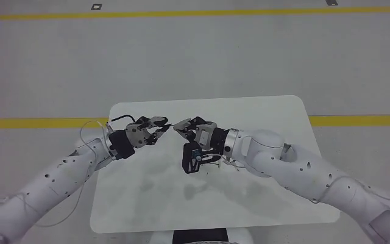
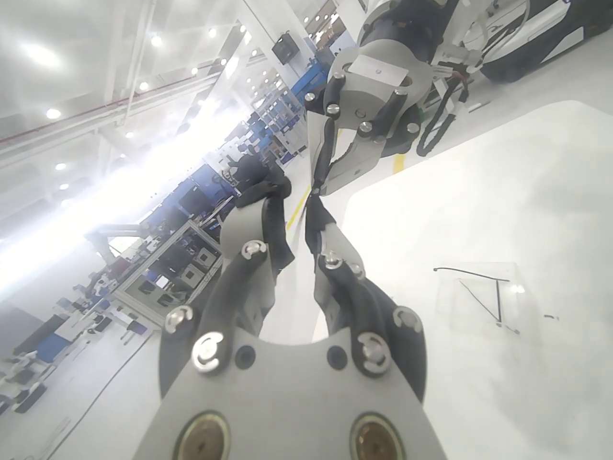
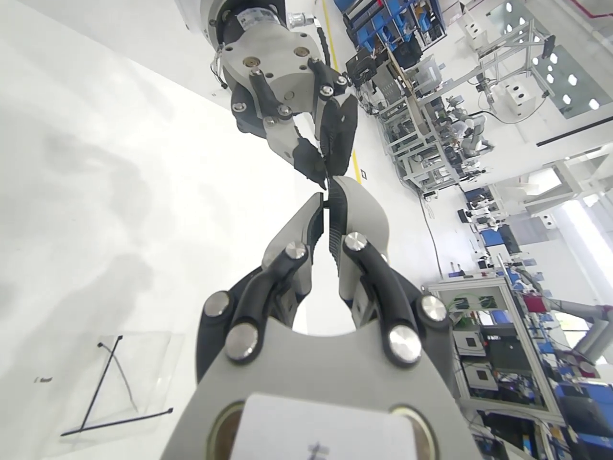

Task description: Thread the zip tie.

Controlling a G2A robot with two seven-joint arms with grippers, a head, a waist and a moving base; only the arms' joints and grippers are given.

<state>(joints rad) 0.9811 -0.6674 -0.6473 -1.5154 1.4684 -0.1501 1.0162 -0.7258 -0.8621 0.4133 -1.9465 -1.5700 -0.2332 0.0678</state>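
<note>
Right gripper (image 3: 326, 205) pinched shut, tip to tip with left gripper (image 2: 299, 193) above table (image 1: 274, 122). Cannot tell left gripper's state. Black zip ties (image 3: 92, 387) flat on clear sheet (image 3: 153, 351) below, well apart, crossing, nearer right arm.

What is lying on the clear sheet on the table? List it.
Three thin black zip ties lie on the clear sheet, crossing into a rough triangle. The sheet is see-through, so the white table shows beneath it; nothing looks hidden under it.
</note>
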